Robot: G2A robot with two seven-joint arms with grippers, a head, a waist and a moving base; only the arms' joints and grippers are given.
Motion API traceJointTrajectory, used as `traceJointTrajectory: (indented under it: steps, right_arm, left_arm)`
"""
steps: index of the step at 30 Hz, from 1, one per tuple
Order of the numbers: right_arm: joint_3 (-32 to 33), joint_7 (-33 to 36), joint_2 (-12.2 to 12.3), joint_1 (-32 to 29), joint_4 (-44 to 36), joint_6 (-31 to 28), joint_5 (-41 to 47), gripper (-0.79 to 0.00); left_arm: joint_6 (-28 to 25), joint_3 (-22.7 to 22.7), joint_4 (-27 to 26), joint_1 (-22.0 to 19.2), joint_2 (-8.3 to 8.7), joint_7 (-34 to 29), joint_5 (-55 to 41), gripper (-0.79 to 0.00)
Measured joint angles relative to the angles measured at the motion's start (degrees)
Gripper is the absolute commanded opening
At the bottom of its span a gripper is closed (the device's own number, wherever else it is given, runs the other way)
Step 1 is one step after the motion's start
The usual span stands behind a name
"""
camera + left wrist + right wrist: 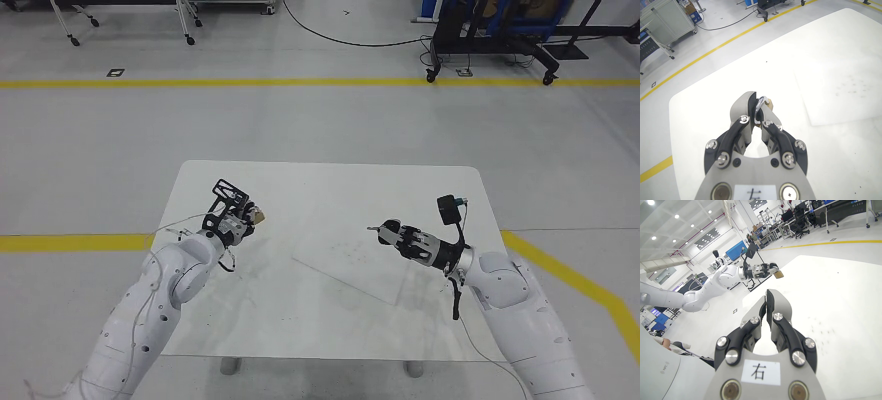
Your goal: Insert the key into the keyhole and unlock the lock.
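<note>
- The lock (770, 105), lower centre of the left wrist view: its brass body is mostly hidden behind the left gripper (760, 103).
- The key (373, 229), centre-right of the top view: a sliver at the right gripper (386, 231), too small for detail.

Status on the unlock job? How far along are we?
Done: both pickups. The left gripper is shut on the steel shackle of the brass padlock, held above the white table; the right gripper is shut on what looks like a small silver key. In hand: lining them up; a wide gap separates them. Left: insert key, turn, open shackle.
</note>
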Motion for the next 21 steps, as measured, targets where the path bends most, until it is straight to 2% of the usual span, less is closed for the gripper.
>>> traceJointTrajectory:
  steps: [18,21]
  right_arm:
    - [0.0,0.0,0.0,0.0,0.0,0.0,0.0,-0.785]
    - [-0.2,-0.4,0.0,-0.1,-0.4,0.1,0.1,-0.785]
  left_arm:
    - [-0.1,0.0,0.0,0.0,0.00,0.0,0.0,-0.785]
    - [-2.0,-0.2,0.8,-0.1,-0.32,0.3,-3.7,-0.785]
